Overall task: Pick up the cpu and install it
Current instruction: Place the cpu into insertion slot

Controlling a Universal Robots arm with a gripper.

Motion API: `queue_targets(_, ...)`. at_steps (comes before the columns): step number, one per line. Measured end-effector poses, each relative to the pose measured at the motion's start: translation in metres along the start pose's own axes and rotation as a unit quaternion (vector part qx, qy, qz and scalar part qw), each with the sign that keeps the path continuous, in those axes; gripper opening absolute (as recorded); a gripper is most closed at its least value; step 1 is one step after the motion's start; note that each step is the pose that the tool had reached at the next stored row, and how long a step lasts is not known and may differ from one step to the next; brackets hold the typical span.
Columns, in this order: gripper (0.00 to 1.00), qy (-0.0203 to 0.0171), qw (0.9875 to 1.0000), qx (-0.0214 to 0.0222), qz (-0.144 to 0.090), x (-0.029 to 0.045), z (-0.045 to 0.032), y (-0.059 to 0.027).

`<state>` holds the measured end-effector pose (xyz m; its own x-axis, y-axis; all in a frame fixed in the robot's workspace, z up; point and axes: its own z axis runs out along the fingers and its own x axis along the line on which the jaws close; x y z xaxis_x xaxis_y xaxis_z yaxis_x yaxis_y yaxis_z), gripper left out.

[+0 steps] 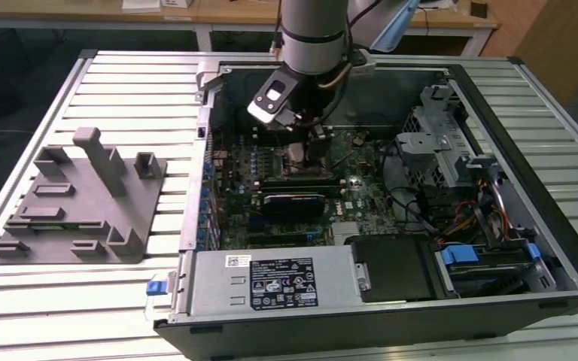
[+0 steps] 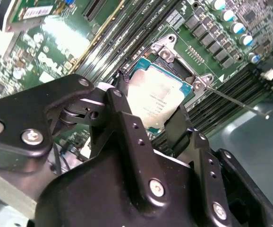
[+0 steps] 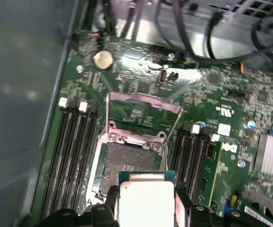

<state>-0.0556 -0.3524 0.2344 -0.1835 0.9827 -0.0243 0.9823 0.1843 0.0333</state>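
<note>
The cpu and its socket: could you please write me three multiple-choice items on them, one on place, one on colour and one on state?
1. Where is the cpu?
A. On the grey fixture beside the case.
B. Between the fingers of the gripper, over the socket.
C. On the power supply.

2. What colour is the cpu's top plate?
A. Silvery.
B. Red.
C. Black.

3. How does the socket's metal frame stand?
A. Clamped down over the cpu.
B. Swung up, open.
C. Taken off and lying on the table.

Answers:
1 B, the black fingers flank it in both wrist views.
2 A, the plate shines pale and metallic.
3 B, the first wrist view shows it raised off the bare socket.
</note>
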Motion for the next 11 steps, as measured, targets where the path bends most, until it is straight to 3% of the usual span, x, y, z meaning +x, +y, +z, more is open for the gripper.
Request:
queue_targets(4,0.55,-0.0011,0.9995,0.0008,0.032,0.0001,0.0010,0.0000)
queue_targets(11,0.55,-0.0019,0.9984,0.0013,0.056,0.0027,0.0021,0.0032)
